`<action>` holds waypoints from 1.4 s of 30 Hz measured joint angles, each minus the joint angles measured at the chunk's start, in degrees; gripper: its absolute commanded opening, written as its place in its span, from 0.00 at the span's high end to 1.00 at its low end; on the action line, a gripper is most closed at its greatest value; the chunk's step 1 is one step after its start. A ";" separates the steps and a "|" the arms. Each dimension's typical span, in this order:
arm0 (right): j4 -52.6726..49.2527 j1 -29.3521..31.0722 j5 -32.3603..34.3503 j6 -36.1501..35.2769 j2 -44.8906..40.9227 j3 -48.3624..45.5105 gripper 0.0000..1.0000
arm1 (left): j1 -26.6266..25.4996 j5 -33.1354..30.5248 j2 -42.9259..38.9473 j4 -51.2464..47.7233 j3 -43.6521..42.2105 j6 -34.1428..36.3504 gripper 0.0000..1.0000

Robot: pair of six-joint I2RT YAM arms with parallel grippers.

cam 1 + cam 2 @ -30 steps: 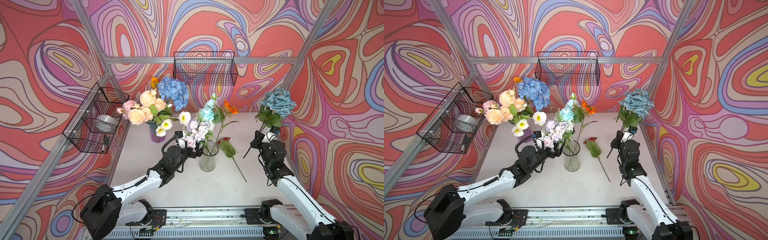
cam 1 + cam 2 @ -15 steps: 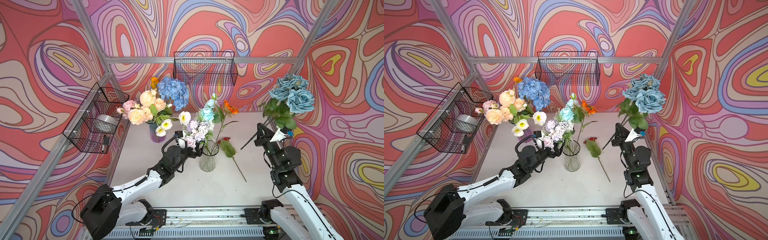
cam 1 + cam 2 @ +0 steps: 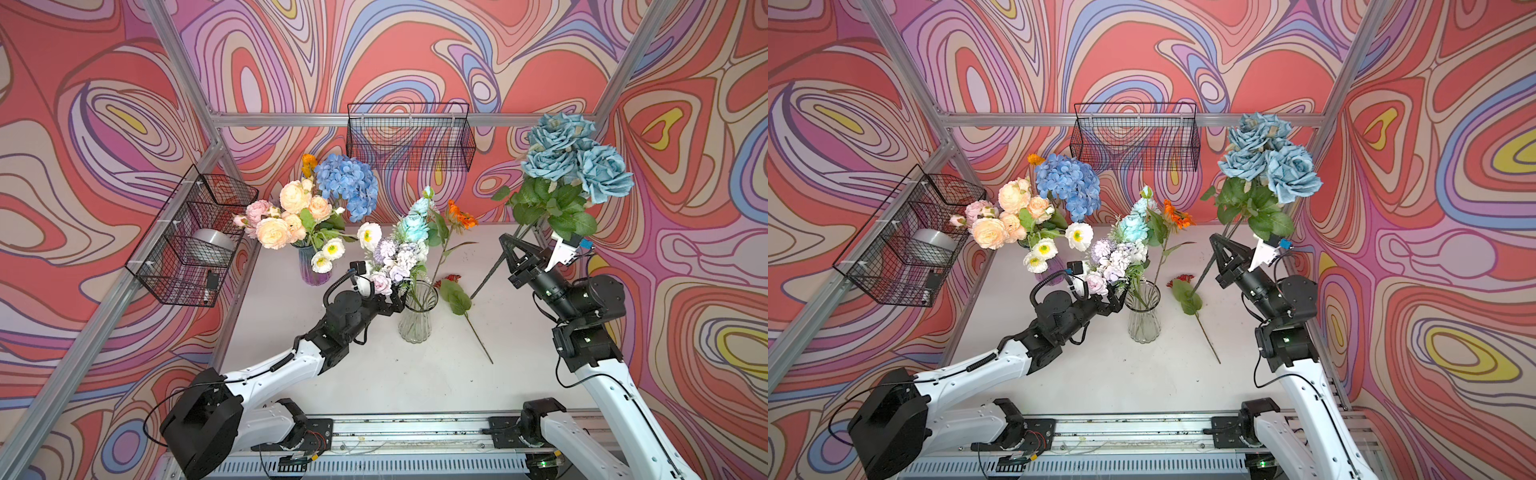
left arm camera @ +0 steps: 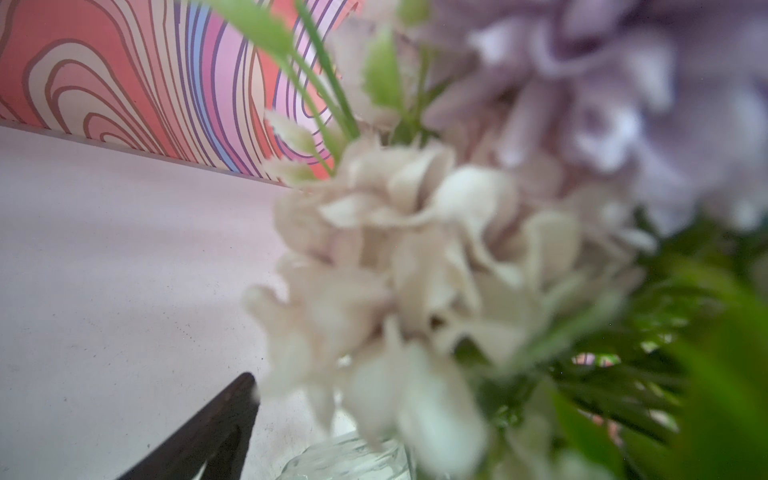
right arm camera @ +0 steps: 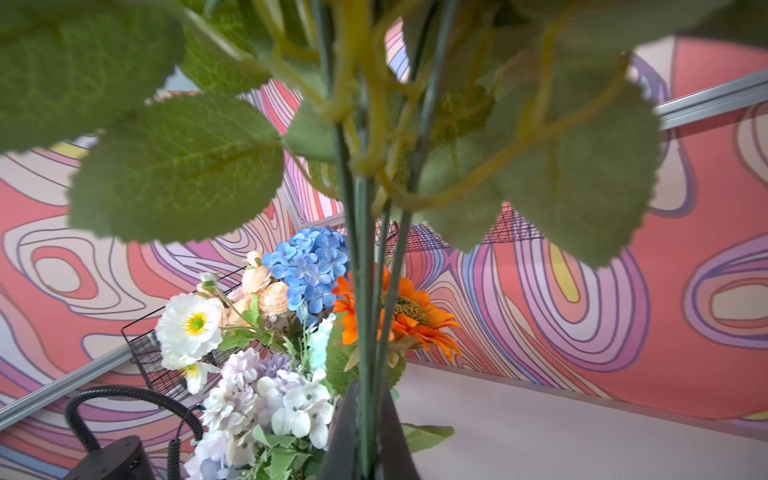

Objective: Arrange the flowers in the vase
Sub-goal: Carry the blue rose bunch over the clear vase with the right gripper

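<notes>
Table (image 3: 374,374) white. Teal roses (image 3: 573,162): biggest bunch, up high on R side, stems clamped in my R gripper (image 3: 510,245), fingers narrow. Bouquet (image 3: 316,203) w/ blue hydrangea in purple vase (image 3: 311,272), back L. Pastels (image 3: 395,257) + orange bloom (image 3: 459,216) standing in clear vase (image 3: 415,320), centre. Red flower (image 3: 455,293) lying on table just R of clear vase. My L gripper (image 3: 395,302) spread wide, holding nothing, just beside clear vase rim, under pastels.
</notes>
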 measured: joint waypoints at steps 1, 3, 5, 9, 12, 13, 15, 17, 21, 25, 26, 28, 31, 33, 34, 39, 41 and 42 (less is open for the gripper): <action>0.26 0.04 -0.87 0.55 -0.02 0.00 1.00 | 0.00 0.00 0.00 0.00 0.00 0.00 0.01; 1.09 0.17 -2.12 1.77 0.00 0.00 1.00 | 0.00 0.00 0.00 0.00 0.00 0.00 0.01; 2.49 0.50 -3.06 2.95 0.00 0.00 1.00 | 0.00 0.00 0.00 0.00 0.00 0.00 0.01; 6.19 2.45 -4.39 4.00 1.11 0.15 1.00 | 0.00 0.00 0.02 0.00 0.00 -0.02 0.02; 8.66 5.97 -4.57 3.39 3.28 0.52 1.00 | 0.00 0.00 0.02 0.00 0.00 -0.02 0.01; 9.29 7.82 -4.39 2.58 4.22 0.63 1.00 | 0.00 0.00 0.02 0.00 0.00 -0.02 0.01; 10.03 11.72 -3.78 0.31 6.19 1.16 1.00 | 0.00 0.00 0.02 0.00 0.00 -0.02 0.01; 10.80 15.67 -3.13 -2.36 8.46 1.64 1.00 | 0.00 0.00 0.02 -0.02 0.00 -0.02 0.01; 13.51 21.31 -1.33 -7.67 13.03 1.79 1.00 | 0.00 -0.02 0.00 -0.28 0.00 -0.02 0.01; 17.44 25.24 1.86 -13.55 16.02 0.13 1.00 | 0.00 -0.02 -0.04 -0.76 0.00 0.00 0.01; 18.32 25.86 2.56 -14.75 16.33 -0.46 1.00 | 0.00 -0.02 -0.09 -0.87 0.00 -0.02 0.01; 20.59 27.08 4.31 -17.73 16.96 -1.86 1.00 | 0.00 -0.02 -0.09 -1.03 0.00 0.00 0.01; 22.93 27.71 6.93 -21.00 17.57 -3.45 1.00 | 0.00 -0.02 -0.09 -1.09 0.00 -0.02 0.01; 23.96 27.78 8.72 -22.62 17.84 -4.26 1.00 | 0.00 -0.02 -0.09 -1.09 0.00 -0.02 0.01; 24.48 27.78 9.62 -23.26 17.94 -4.63 1.00 | 0.00 -0.02 -0.09 -1.09 0.00 0.00 0.01; 26.38 27.80 13.11 -25.35 18.01 -6.21 1.00 | 0.00 -0.02 -0.09 -1.16 0.04 0.00 0.01; 27.34 27.80 14.16 -25.51 18.01 -7.26 1.00 | 0.00 -0.02 -0.09 -1.25 0.11 0.00 0.02; 28.15 27.80 14.62 -25.46 18.03 -8.07 1.00 | 0.00 -0.02 -0.09 -1.27 0.15 0.00 0.01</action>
